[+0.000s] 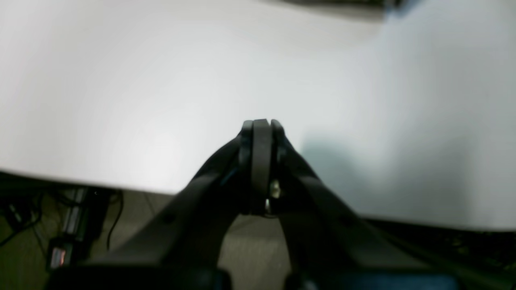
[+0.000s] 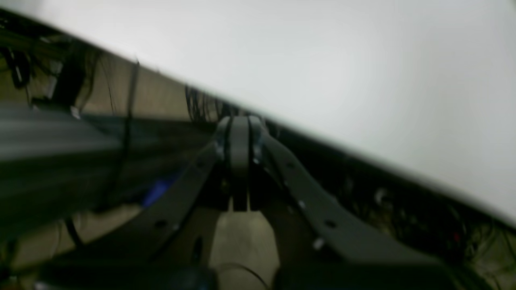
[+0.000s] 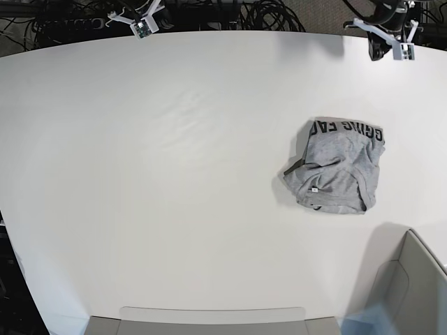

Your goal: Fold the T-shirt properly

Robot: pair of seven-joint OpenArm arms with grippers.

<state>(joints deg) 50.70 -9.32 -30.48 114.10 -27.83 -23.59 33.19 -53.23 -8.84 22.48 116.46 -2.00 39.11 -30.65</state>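
Observation:
The T-shirt (image 3: 335, 167) lies bunched in a rough heap on the right half of the white table (image 3: 174, 174). It is heather grey, with black lettering (image 3: 349, 128) along its far edge and a small white tag (image 3: 314, 188) near the front. Both arms are pulled back at the table's far edge, well away from the shirt: the left arm (image 3: 388, 31) at the far right and the right arm (image 3: 143, 21) at the far left. My left gripper (image 1: 262, 124) is shut with nothing in it, over the table edge. My right gripper (image 2: 240, 121) is also shut and empty. Only the left wrist view shows a bit of the shirt.
A grey bin (image 3: 412, 293) stands at the front right corner, and a grey ledge (image 3: 209, 321) runs along the front edge. Dark cables (image 3: 258, 14) pile up behind the table's far edge. Floor and wiring (image 1: 60, 225) show below the table edge.

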